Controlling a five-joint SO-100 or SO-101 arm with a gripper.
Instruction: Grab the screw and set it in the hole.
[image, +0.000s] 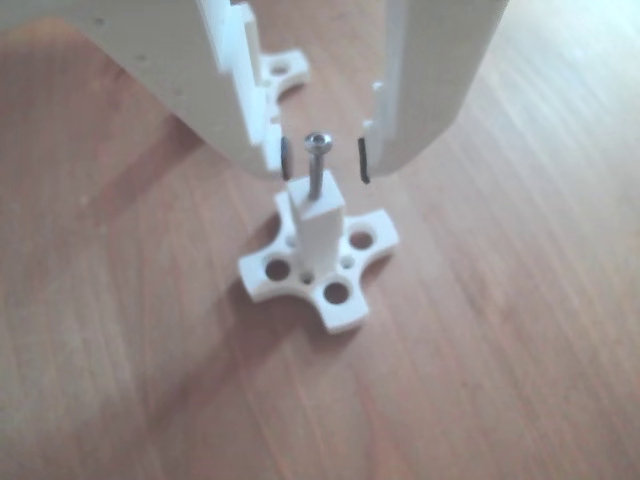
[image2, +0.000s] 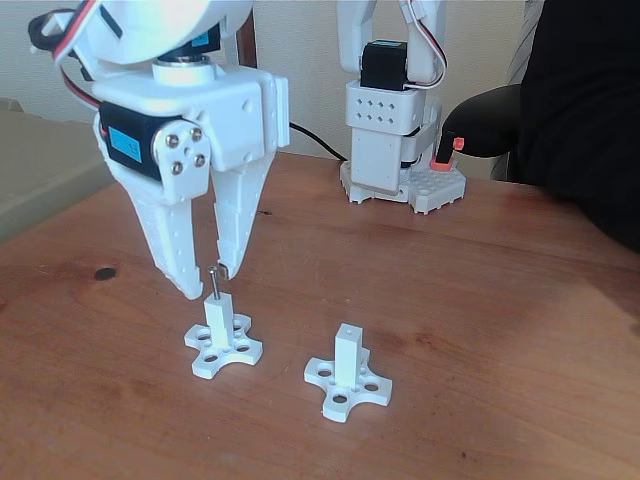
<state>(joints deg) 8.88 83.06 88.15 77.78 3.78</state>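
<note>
Looking down through the other view, I am seeing the screw (image: 316, 165) standing upright with its shank sunk into the hole (image: 313, 197) in the top face of the white post (image: 318, 228), its round head poking up above the post. The gripper (image: 324, 157) is sitting right around that head: one dark pad (image: 285, 158) lies to the left of it and the other pad (image: 364, 160) to the right, and I am reading daylight on both sides, so the fingers are spread and pinching nothing. The screw's long axis is running vertically, in line with the post and roughly along the direction the fingers point.

In the fixed view I am finding the same picture: the gripper (image2: 205, 282) is hanging over the left post (image2: 216, 315), its tips flanking the screw (image2: 213, 282), while a second post (image2: 347, 358) is standing well apart to the right with its top hole bare.

I am judging the screw not yet grabbed, so the coming move calls for closing the fingers on the screw, since any sideways drift could knock the head and tip it.
</note>
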